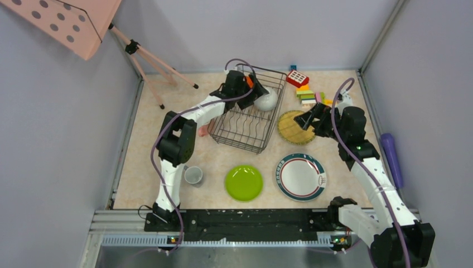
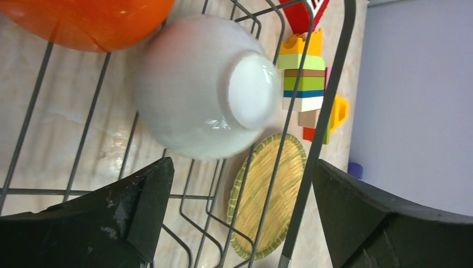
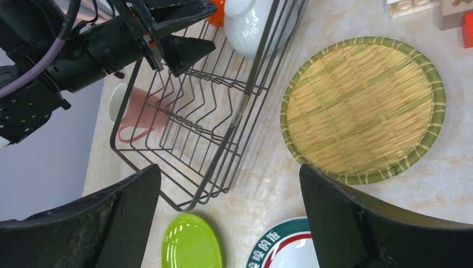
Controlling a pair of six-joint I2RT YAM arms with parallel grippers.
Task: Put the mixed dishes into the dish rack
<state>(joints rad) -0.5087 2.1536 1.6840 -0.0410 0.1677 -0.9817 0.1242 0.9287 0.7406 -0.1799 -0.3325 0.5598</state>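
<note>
1. Nearest the arm bases, the lime-green plate (image 1: 244, 182) and the white plate with green-red rim (image 1: 300, 177) lie flat on the table (image 1: 139, 167), side by side and apart. A small whitish cup (image 1: 193, 175) stands upright to their left. The right wrist view cuts both plates off at its lower edge.
2. The dish rack (image 1: 248, 111) sits mid-table behind the green plate. A pink cup (image 3: 139, 114) stands upright just outside the rack's left wall. It shows plainly through the wires in the right wrist view, but from above the left arm nearly hides it.
3. The right gripper (image 3: 228, 184) hangs over the round straw mat (image 1: 294, 127), fingers spread wide with nothing between them. The mat lies flat just right of the rack.
4. The left gripper (image 2: 240, 178) reaches into the rack's far end, fingers wide apart and empty. A white bowl (image 2: 206, 89) rests there in the rack. Only the left wrist view shows its foot ring turned toward the camera.
5. The orange bowl (image 2: 89, 22) sits beside it in the rack, cropped in the left wrist view and mostly covered by the gripper from above.
6. Toy blocks (image 1: 308, 95) stand beyond the mat.
</note>
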